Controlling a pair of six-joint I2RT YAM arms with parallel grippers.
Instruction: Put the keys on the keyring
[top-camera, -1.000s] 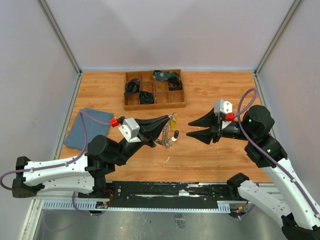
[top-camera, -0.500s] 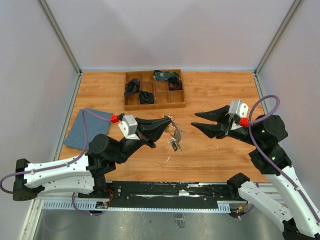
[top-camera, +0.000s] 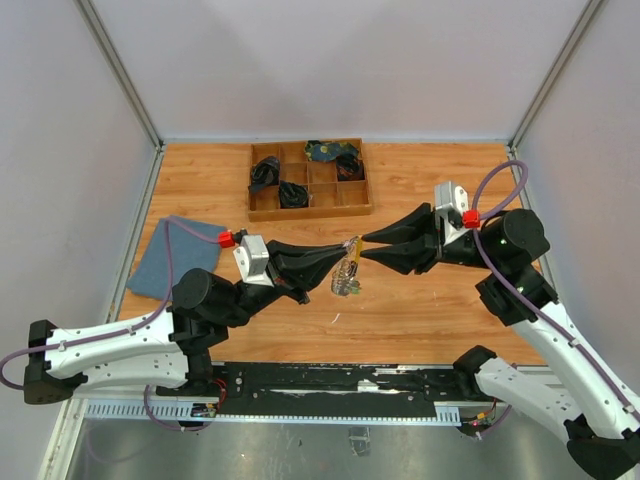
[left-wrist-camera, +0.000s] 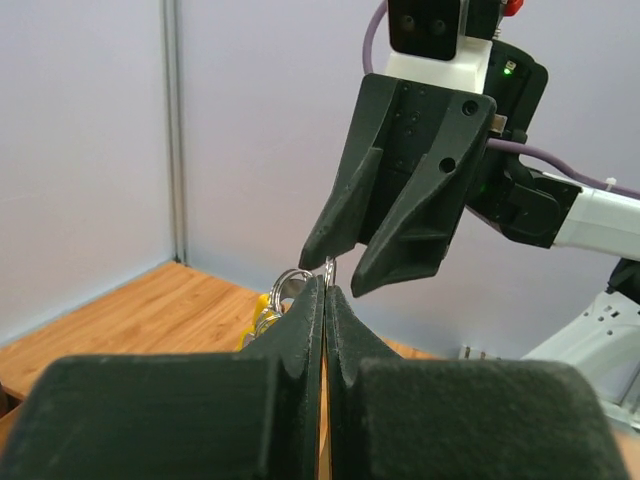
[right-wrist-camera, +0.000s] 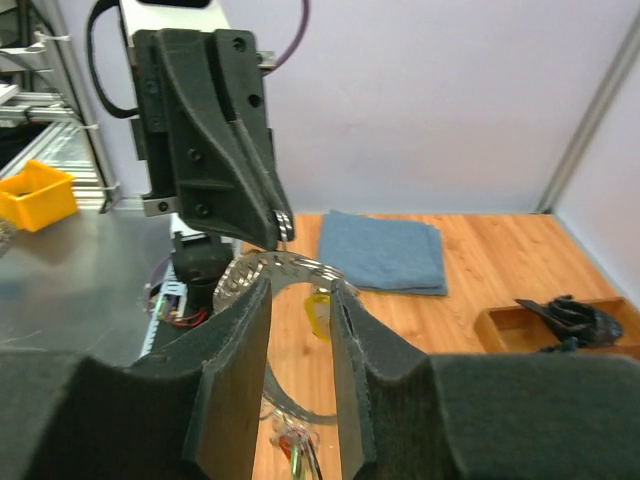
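My left gripper is shut on the thin metal keyring and holds it above the table. The ring's yellow piece sits just behind the fingertips. The silvery loop hangs from the fingertips. In the right wrist view it curves in an arc, with red and green pieces at the bottom. My right gripper is open, tip to tip with the left. Its fingers straddle the loop and the yellow piece without holding anything.
A wooden compartment tray with dark items stands at the back centre and shows in the right wrist view. A folded blue cloth lies at the left and shows in the right wrist view. Grey walls enclose the table.
My right gripper has swung back left and higher until its open tips meet the left gripper's tips. The left gripper has kept its hold and shifted slightly right; the loop still hangs below.
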